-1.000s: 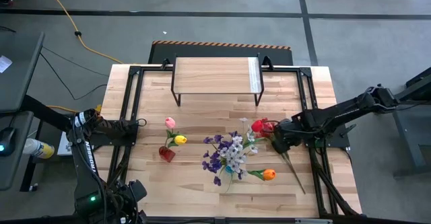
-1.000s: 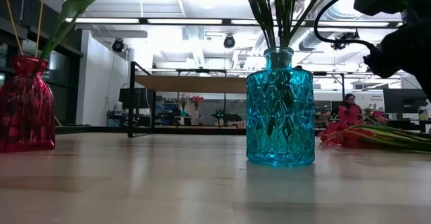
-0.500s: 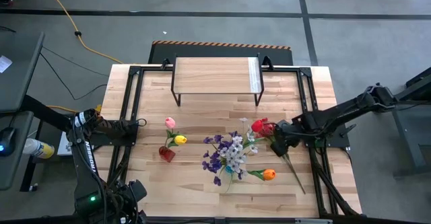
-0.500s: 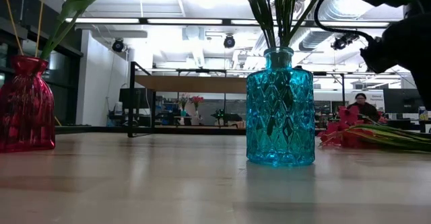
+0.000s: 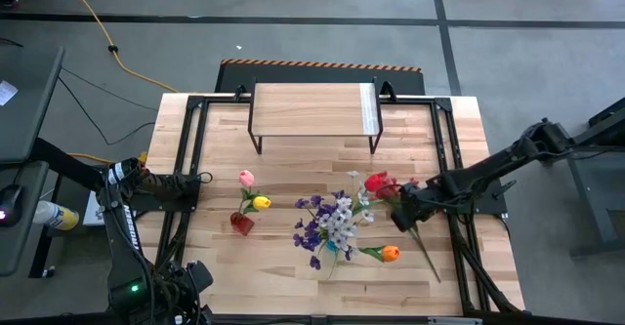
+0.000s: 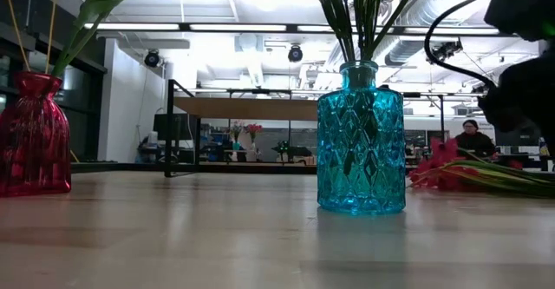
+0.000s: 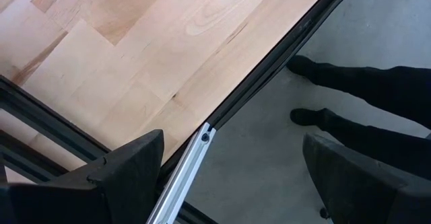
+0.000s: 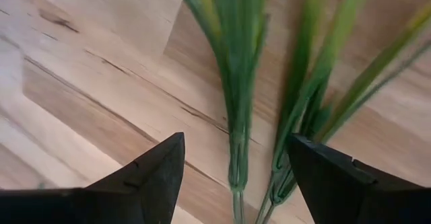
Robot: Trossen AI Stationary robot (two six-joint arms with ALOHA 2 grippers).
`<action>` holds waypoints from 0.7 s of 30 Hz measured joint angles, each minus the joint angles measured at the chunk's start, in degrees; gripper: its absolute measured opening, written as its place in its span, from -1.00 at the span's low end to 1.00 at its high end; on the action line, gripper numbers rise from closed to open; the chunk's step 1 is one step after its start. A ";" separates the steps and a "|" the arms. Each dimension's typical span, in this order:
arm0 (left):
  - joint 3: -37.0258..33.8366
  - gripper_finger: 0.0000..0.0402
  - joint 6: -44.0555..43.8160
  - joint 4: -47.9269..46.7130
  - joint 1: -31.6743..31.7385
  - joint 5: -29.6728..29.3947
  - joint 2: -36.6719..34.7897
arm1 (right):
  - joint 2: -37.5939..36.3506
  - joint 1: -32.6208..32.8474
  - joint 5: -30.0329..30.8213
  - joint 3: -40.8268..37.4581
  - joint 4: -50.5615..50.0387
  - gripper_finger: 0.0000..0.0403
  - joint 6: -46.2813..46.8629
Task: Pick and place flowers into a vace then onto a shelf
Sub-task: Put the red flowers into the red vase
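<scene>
Red flowers (image 5: 379, 183) lie on the table at the right, their green stems (image 5: 422, 247) running toward the near edge. My right gripper (image 5: 401, 214) hangs low over those stems, open. In the right wrist view its fingers (image 8: 236, 143) stand on either side of the stems (image 8: 232, 96); no touch shows. A blue vase (image 6: 361, 141) holds purple and whitish sprays (image 5: 332, 223) and an orange tulip (image 5: 390, 253). A red vase (image 5: 241, 223) holds a pink and a yellow tulip. The shelf (image 5: 312, 110) stands at the far edge. My left gripper (image 7: 232, 143) waits open over the table's near edge, by the left corner.
Black frame rails (image 5: 190, 159) run along both sides of the table. In the left wrist view a person's dark legs and shoes (image 7: 363, 89) show on the floor beside the table. Bare wood lies between the two vases and the shelf.
My right gripper has sunk toward the lying stems and shifted a little toward the near edge, tipping more steeply downward. The flowers and vases have stayed where they were.
</scene>
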 joint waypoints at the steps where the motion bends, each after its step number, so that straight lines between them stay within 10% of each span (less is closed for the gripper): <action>1: 0.00 0.92 -0.01 0.00 0.00 0.02 0.00 | -0.07 -0.02 0.11 -0.65 0.83 0.27 0.73; 21: 0.00 0.92 -0.44 0.07 0.02 -0.01 0.00 | -0.01 -0.03 1.07 -2.95 2.10 -0.13 5.48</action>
